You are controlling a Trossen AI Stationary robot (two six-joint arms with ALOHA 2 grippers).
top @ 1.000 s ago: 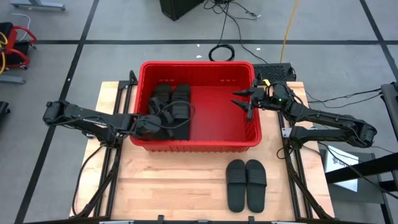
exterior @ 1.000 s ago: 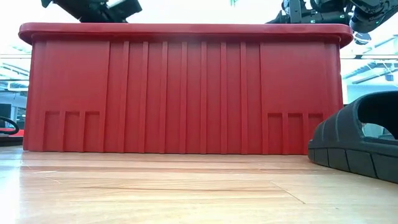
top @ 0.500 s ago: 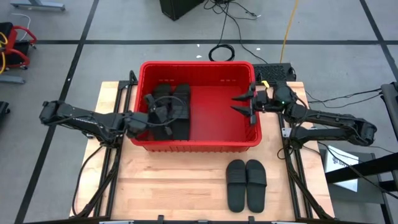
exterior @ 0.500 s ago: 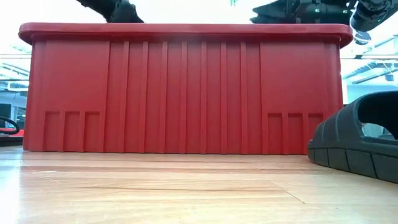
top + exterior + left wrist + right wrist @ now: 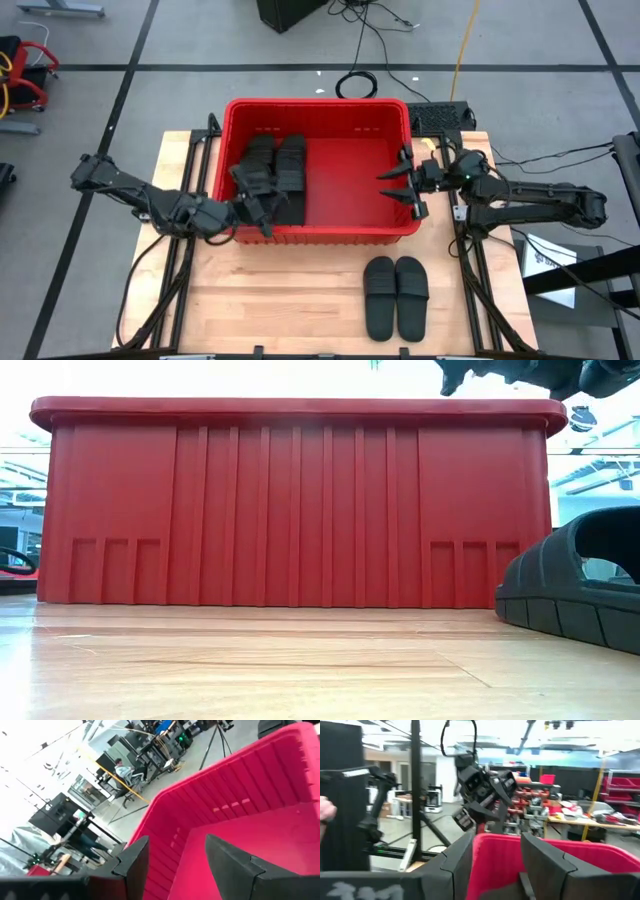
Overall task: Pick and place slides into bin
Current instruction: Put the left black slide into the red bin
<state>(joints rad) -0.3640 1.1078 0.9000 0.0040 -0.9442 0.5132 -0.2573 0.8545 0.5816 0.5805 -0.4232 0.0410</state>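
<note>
Both arms are backing away from the red bin [image 5: 318, 232], and neither carries anything. The left gripper [image 5: 262, 205], which half a second ago hung inside over the dark stack, now sits at the bin's front-left corner, well above the near wall; its fingers [image 5: 134, 868] are spread with only red plastic showing between them. The slides it was working over now lie beyond those fingers, toward the far wall: a pile of black slides [image 5: 278, 172] packed against the bin's left side, too overlapped to count for certain, though four looks likely. The right gripper [image 5: 403, 187] has also drifted, from the middle of the right wall toward the bin's front-right corner, its fingers [image 5: 540, 865] parted and empty with the red rim visible between them. That reads as both releases finished and the arms clearing out. What remains is the pair of slides [image 5: 396, 296] lying side by side on the tabletop [image 5: 280, 300] outside the bin, well in front of the right fingers and nearer to them than to the left ones. So the right arm seems best placed for the next pick, reaching down over the front wall.
</note>
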